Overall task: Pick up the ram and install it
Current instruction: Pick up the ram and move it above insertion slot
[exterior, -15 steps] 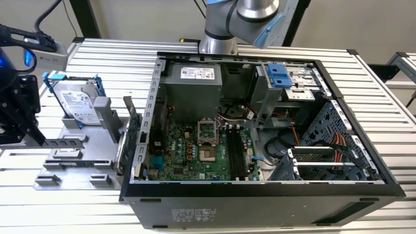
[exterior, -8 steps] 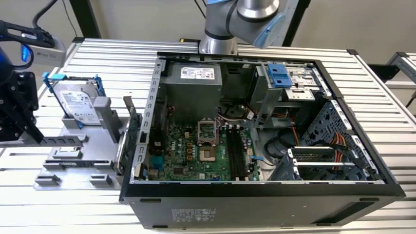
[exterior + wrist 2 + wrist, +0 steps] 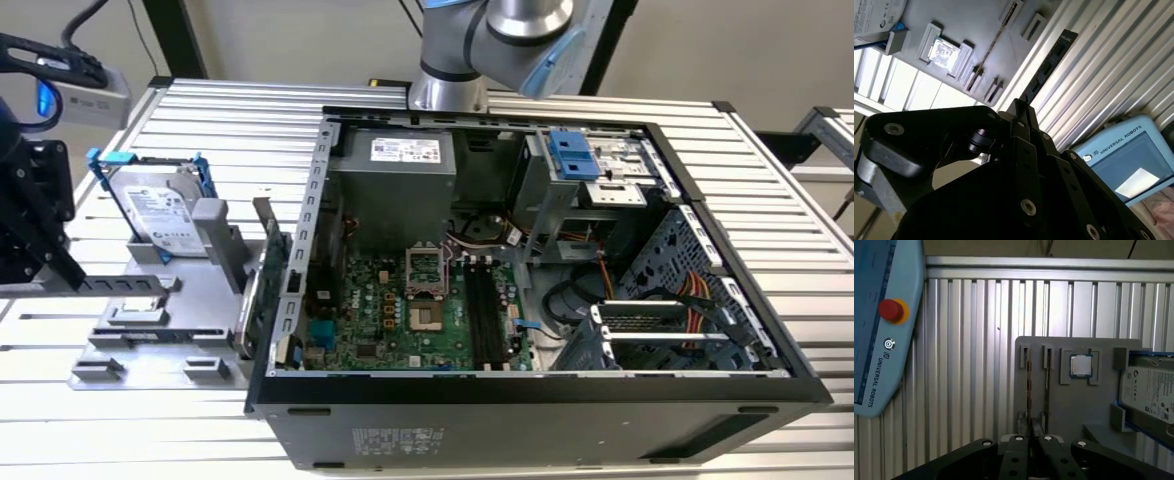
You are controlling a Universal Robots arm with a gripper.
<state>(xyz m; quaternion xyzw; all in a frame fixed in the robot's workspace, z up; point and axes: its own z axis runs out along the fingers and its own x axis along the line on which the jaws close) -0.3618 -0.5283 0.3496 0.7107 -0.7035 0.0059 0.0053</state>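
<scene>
The ram point(image 3: 1028, 385), a long, thin circuit-board stick, is held in the gripper above small slotted holders. In the first wrist view it is showing as a narrow brownish line, with its face and chips hidden at this angle. It is up off a flat, matte grey plastic fixture tray point(image 3: 1069, 410), held in the tip of the black, screw-studded metal gripper point(image 3: 1033, 441). The gripper is closed on the stick.

Farther out to one side of the gripper, a square, shiny silver processor chip point(image 3: 1081, 365) is sitting in a raised grey frame. Beyond it, a flat hard drive with a white label and blue side rails point(image 3: 1149, 395) is leaning on the tray. On the gripper's opposite side, a rounded pale blue teach pendant with a red button point(image 3: 874, 355) is lying on the ribbed aluminium table point(image 3: 969, 365).

In the exterior view the gripper is hanging low at the exterior view's left edge, beside the tray and pointing down toward it. The silver and pale blue jointed arm point(image 3: 527, 25) is rising behind the open black steel computer case point(image 3: 534, 400). That case, with its green motherboard point(image 3: 374, 320), is lying well apart from the gripper. An upright green card with a metal bracket point(image 3: 274, 265) is standing between the tray and the case.
</scene>
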